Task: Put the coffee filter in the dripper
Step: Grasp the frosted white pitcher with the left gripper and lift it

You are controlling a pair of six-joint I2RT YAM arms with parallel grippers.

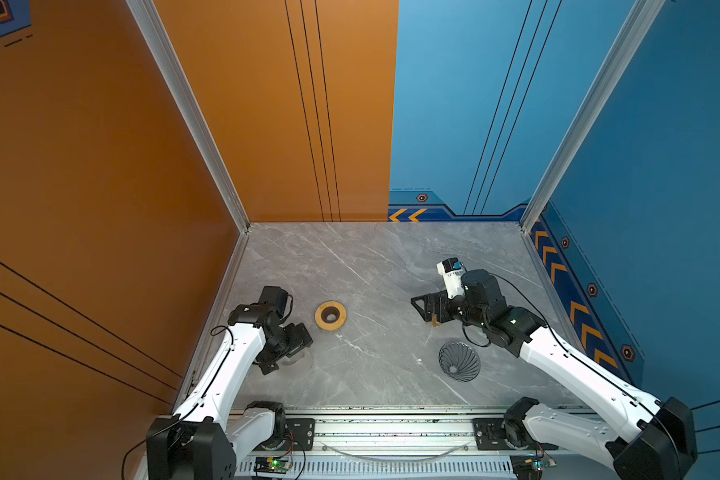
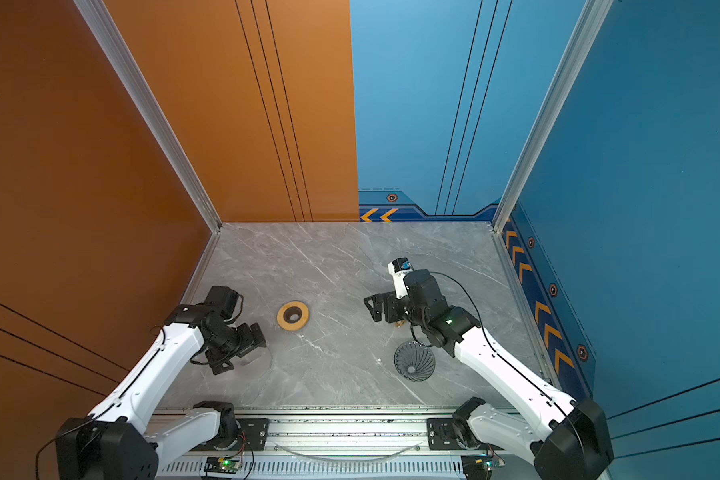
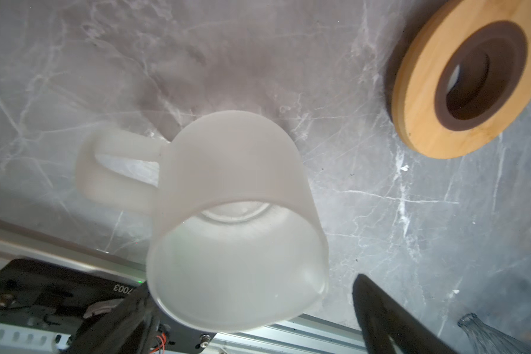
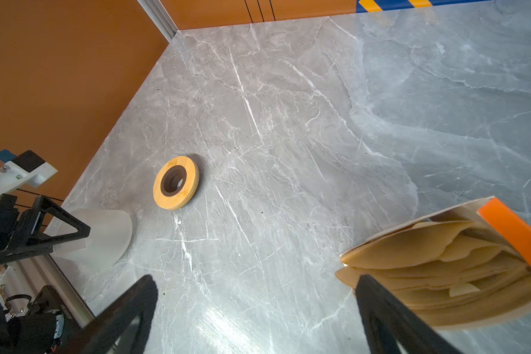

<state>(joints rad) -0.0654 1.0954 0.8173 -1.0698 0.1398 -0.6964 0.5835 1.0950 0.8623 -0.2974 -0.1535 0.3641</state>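
1. Coffee filter (image 4: pixel 411 242): no thin light-tan paper cone lies loose. The nearest candidate is the top sheet of a stack inside an open whitish packet with an orange edge (image 4: pixel 512 242). That packet rests on the grey marble tabletop (image 4: pixel 288 122), just beside one finger of the right gripper (image 4: pixel 255 321).
2. The right gripper's fingers are spread wide and hold nothing. A pinch into the stack could take several sheets at once, or drag the whole packet along.
3. A coffee filter this thin would probably crease under a hard squeeze, or slip from a shallow grip on its edge.
4. The dark grey ribbed cone-shaped dripper (image 1: pixel 459 360) sits near the right arm, well apart from the flat tan wooden ring (image 1: pixel 330 316). I cannot tell whether it stands level. Nothing steadies it, so pressing paper in could tip or slide it, and the right forearm passing above might knock it.
5. The left gripper (image 1: pixel 287 353) is also released. A frosted translucent mug (image 3: pixel 236 220) lies between its fingers, unclamped. A careless move there could shove the mug.
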